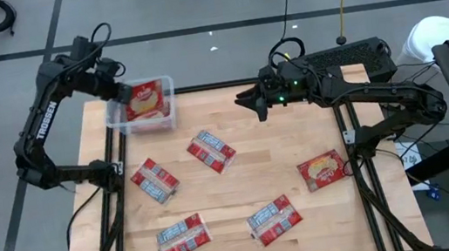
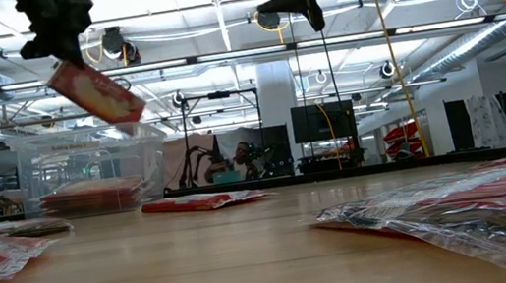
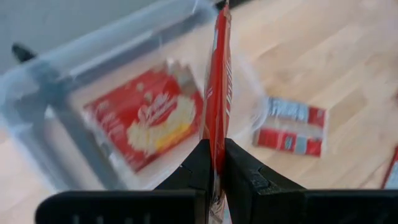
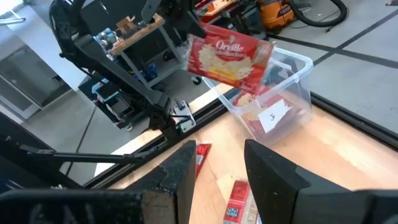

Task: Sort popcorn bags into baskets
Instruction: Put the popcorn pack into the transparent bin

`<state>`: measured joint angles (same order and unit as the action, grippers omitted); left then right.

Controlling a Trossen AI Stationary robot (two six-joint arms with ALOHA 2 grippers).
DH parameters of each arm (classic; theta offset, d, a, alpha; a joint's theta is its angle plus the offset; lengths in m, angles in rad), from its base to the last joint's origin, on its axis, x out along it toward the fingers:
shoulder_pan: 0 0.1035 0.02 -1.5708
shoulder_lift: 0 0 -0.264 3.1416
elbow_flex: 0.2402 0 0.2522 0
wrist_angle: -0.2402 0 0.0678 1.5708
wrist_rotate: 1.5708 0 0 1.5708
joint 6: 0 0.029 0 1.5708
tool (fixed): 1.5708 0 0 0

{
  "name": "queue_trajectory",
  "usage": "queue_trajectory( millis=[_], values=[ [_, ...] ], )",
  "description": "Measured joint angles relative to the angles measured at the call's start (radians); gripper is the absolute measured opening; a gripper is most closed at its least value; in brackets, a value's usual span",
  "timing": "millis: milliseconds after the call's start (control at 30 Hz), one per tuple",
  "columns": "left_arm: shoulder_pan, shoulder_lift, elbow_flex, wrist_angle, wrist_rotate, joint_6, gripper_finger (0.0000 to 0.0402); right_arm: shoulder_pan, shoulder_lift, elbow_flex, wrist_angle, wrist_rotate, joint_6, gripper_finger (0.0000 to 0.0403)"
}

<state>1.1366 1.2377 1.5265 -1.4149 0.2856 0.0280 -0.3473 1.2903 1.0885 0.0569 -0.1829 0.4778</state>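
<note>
The left gripper (image 1: 121, 93) is clamped on a flat red popcorn bag with a yellow picture (image 4: 229, 57), holding it tilted in the air just above the clear plastic rectangular basket (image 1: 164, 85). Directly below it, another red bag (image 3: 144, 118) lies flat inside the basket. The right gripper (image 1: 249, 102) hangs empty above the wooden table (image 1: 242, 185), fingers apart, with five more bags scattered below and beyond it.

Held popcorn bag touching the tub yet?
Apart. The low view shows the popcorn bag in the left gripper hanging above the tub, with a clear gap over its rim.
</note>
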Motion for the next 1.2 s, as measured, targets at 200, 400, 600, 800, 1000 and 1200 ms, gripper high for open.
queue_trajectory(
  millis=[200,400,600,800,1000,1200],
  values=[
    [0.002,0.006,0.000,-0.043,-0.043,0.018,0.0030,0.000,0.000,0.000,-0.054,0.000,-0.016,0.0128],
    [0.002,0.077,0.000,-0.051,-0.044,0.031,0.0030,0.000,0.000,0.000,-0.081,-0.003,-0.027,0.0128],
    [0.002,0.171,0.000,-0.059,-0.046,0.048,0.0031,0.002,0.000,0.000,-0.097,-0.004,-0.027,0.0128],
    [0.002,0.234,0.000,-0.066,-0.047,0.050,0.0031,0.002,0.000,0.000,-0.096,-0.008,-0.022,0.0128],
    [0.002,0.266,0.000,-0.065,-0.061,0.050,0.0031,0.002,0.000,0.000,-0.096,-0.008,-0.025,0.0128],
    [0.002,0.275,0.000,-0.050,-0.086,0.057,0.0031,0.002,0.000,0.000,-0.096,-0.006,-0.030,0.0128]
  ],
)
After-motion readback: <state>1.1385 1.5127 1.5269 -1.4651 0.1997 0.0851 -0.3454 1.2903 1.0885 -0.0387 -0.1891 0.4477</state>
